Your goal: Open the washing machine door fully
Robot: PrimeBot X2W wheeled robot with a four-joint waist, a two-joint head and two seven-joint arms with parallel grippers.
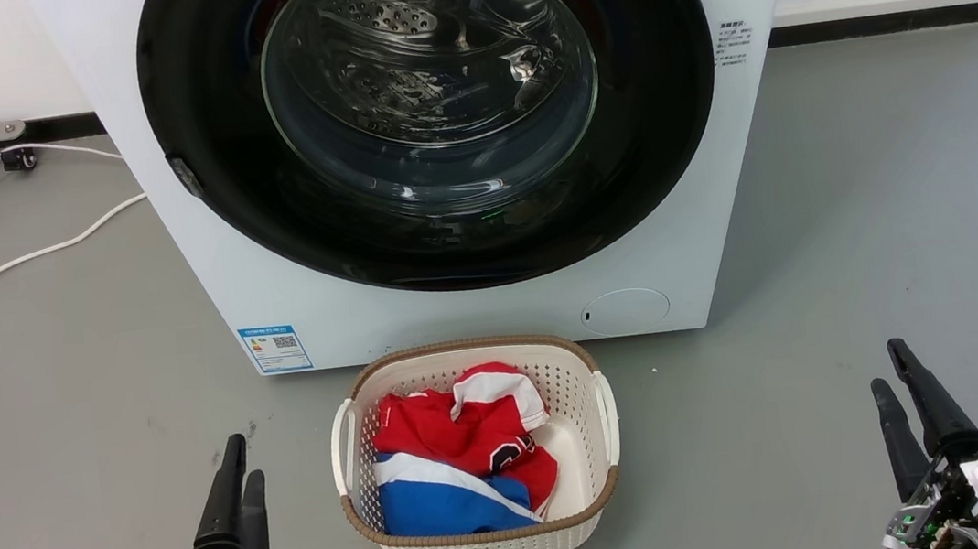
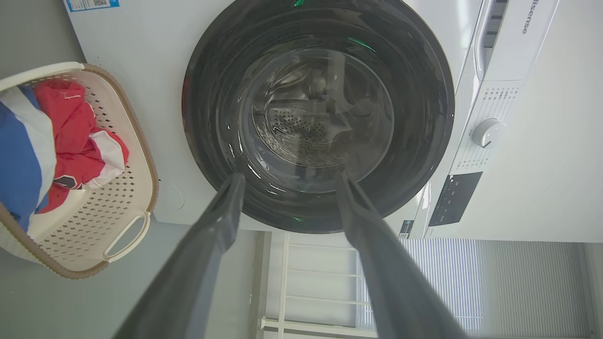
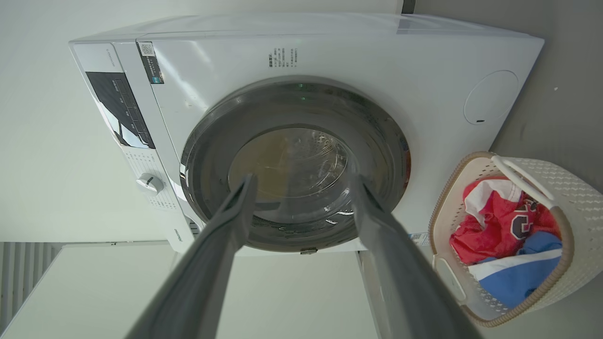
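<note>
The washing machine door (image 1: pixel 432 115) sits shut behind the laundry basket (image 1: pixel 461 349), so the left gripper (image 1: pixel 243 461) (spread and empty, like the right gripper (image 1: pixel 886 365)) should probably hook its rim at the latch (image 1: pixel 185 176) and swing wide.

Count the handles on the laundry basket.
2. One handle is on the laundry basket's left side in the head view, the other on its right side. None seems hidden.

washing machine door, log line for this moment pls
washing machine door: shut, untouched | left gripper: open, raised, clear of door | right gripper: open, raised, clear of door | basket: in front of door
</note>
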